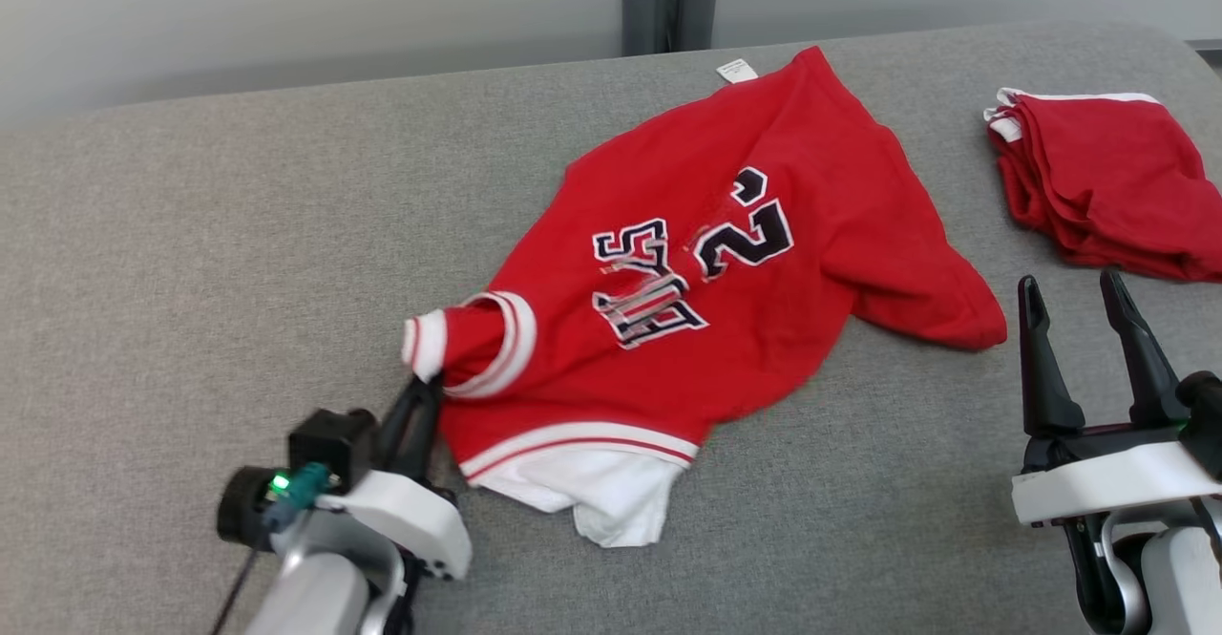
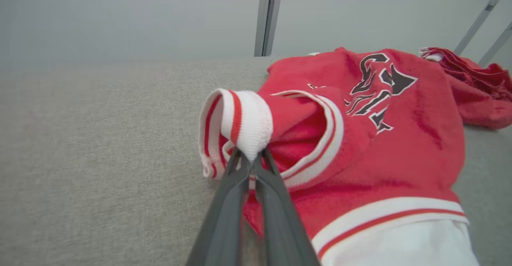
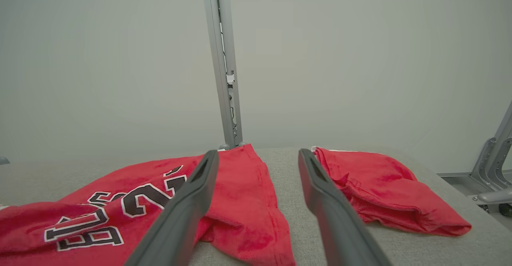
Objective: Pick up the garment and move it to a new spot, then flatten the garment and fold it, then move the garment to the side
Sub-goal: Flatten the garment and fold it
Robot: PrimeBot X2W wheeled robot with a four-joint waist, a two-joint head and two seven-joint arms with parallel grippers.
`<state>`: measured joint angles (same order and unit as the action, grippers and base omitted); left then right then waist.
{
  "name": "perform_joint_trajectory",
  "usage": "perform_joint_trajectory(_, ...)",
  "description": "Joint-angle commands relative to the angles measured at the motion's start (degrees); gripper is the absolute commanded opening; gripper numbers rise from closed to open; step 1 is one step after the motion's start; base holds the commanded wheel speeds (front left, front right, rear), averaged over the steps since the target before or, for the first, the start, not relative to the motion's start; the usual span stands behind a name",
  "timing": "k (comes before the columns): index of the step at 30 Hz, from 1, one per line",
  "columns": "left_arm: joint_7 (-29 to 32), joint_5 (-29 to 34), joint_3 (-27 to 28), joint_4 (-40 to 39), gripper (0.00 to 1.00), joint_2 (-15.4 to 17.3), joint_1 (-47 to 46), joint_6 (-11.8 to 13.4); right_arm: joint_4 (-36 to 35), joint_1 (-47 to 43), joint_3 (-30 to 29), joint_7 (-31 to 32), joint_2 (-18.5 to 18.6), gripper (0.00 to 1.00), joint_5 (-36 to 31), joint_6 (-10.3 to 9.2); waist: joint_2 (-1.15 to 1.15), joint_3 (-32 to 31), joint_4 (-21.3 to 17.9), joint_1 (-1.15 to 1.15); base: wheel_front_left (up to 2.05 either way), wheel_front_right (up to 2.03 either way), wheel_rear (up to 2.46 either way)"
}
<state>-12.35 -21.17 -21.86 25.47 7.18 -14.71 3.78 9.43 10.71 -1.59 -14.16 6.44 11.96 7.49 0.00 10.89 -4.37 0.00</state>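
Tabletop point(image 1: 191, 234): a grey, coarse-woven covering is stretching across the whole work area and rounding off at the far corners. By my judgement it is giving cloth some drag.
Left gripper point(image 2: 251, 158): its two dark fingers are clamping together on the ribbed trim point(image 2: 244, 118), low at the garment's near-left edge.
Ribbed trim: a thick white knit band with red stripes is bunching into a loop just above the fingertips. It is looking like the firmest part to hold.
Garment point(image 1: 726, 263): a red jersey is lying mid-table, rumpled and skewed. Dark, white-edged lettering is facing up, and a white panel point(image 1: 592, 497) is poking out at its near edge.
Handling: the cloth is probably going to behave as light, limp and not fragile. Lifted from one point, it is likely to be drooping and dragging over the weave, so a second hold on the right-hand corner or the hem is looking wise for flattening.
Tag point(image 1: 736, 70): a small white label is sticking out at the garment's far edge.
Right gripper point(image 1: 1079, 296): its fingers are standing wide apart and holding nothing, pointing away over the tabletop near the garment's right corner.
Folded pile point(image 1: 1107, 186): another red cloth with white trim is sitting in soft layers at the far right, apart from the garment.
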Motion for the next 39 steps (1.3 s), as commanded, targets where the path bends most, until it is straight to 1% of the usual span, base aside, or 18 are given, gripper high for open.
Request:
perform_joint_trajectory(1,-0.3,-0.1,0.7,-0.5,0.00,0.9,-1.4,0.6,0.1,-0.7,-0.3,-0.3,0.0,1.00,-0.4,0.00,0.00,0.0,0.2,0.00,0.00,0.00,0.00)
perform_joint_trajectory(6,0.2,0.1,3.3,-1.6,0.00,4.7,-4.6,1.3,1.3,-1.0,0.0,0.4,-0.5,1.00,-0.3,0.00,0.00,-0.1,0.7,0.00,0.00,0.00,0.00)
perform_joint_trajectory(11,2.0,0.3,5.0,-0.1,0.00,8.1,-8.9,1.4,2.2,-1.3,0.5,1.1,-0.6,1.00,-0.5,0.00,0.00,0.1,0.3,0.00,0.00,0.00,0.00)
perform_joint_trajectory(14,3.0,0.1,5.5,2.0,0.00,9.3,-11.6,1.1,3.4,-1.3,0.9,2.2,-0.5,1.00,-0.8,0.00,0.00,0.6,-0.2,0.00,0.00,0.00,0.00)
perform_joint_trajectory(16,3.3,0.1,6.0,3.9,0.00,10.0,-13.2,1.4,4.2,-1.4,1.4,2.9,-0.6,1.00,-0.5,0.00,0.00,0.8,-0.7,0.00,0.00,0.00,0.00)
perform_joint_trajectory(21,2.6,-0.5,6.7,8.8,0.00,9.7,-16.1,2.0,6.0,-1.0,2.7,3.5,-0.9,1.00,0.3,0.00,0.00,1.3,-1.4,0.00,0.00,0.00,0.00)
perform_joint_trajectory(22,2.2,-0.5,6.7,9.5,0.19,9.6,-16.5,2.0,6.3,-1.0,3.1,3.6,-0.9,1.00,0.5,0.00,0.00,1.3,-1.4,0.00,0.00,0.00,0.00)
perform_joint_trajectory(23,1.6,-0.5,6.8,10.1,0.52,9.4,-16.7,2.2,6.7,-0.9,3.3,3.6,-0.8,1.00,0.6,0.00,0.00,1.3,-1.4,0.00,0.00,0.00,0.00)
perform_joint_trajectory(24,1.0,-0.7,6.9,10.7,1.00,9.2,-16.7,2.3,7.1,-0.9,3.4,3.7,-0.8,1.00,0.7,0.00,0.00,1.3,-1.3,0.00,0.00,0.00,0.00)
perform_joint_trajectory(27,-1.1,-1.4,7.5,11.7,1.00,8.0,-16.3,2.5,8.5,-0.7,5.2,4.1,-0.6,1.00,1.3,0.00,0.00,1.0,-0.7,0.00,0.00,0.00,0.00)
perform_joint_trajectory(31,-2.4,-1.6,7.8,9.9,1.00,6.8,-14.3,2.0,10.5,-0.5,7.4,4.7,-0.6,1.00,2.0,0.00,0.00,0.7,0.7,0.00,0.00,0.00,0.00)
perform_joint_trajectory(35,-2.8,-1.3,7.9,4.8,1.00,4.9,-10.7,2.1,13.5,0.0,9.5,5.2,-0.8,1.00,3.0,0.00,0.00,0.3,2.4,0.00,0.00,0.00,0.00)
perform_joint_trajectory(36,-2.8,-1.3,7.9,4.8,1.00,4.9,-10.7,2.1,13.5,0.0,9.5,5.2,-0.8,1.00,3.0,0.00,0.00,0.3,2.4,0.00,0.00,0.00,0.00)
perform_joint_trajectory(39,-2.8,-0.9,7.9,-0.4,1.00,3.4,-6.9,2.2,16.5,1.0,10.4,5.2,-0.7,1.00,3.6,0.00,0.00,0.3,3.6,0.00,0.00,0.00,0.00)
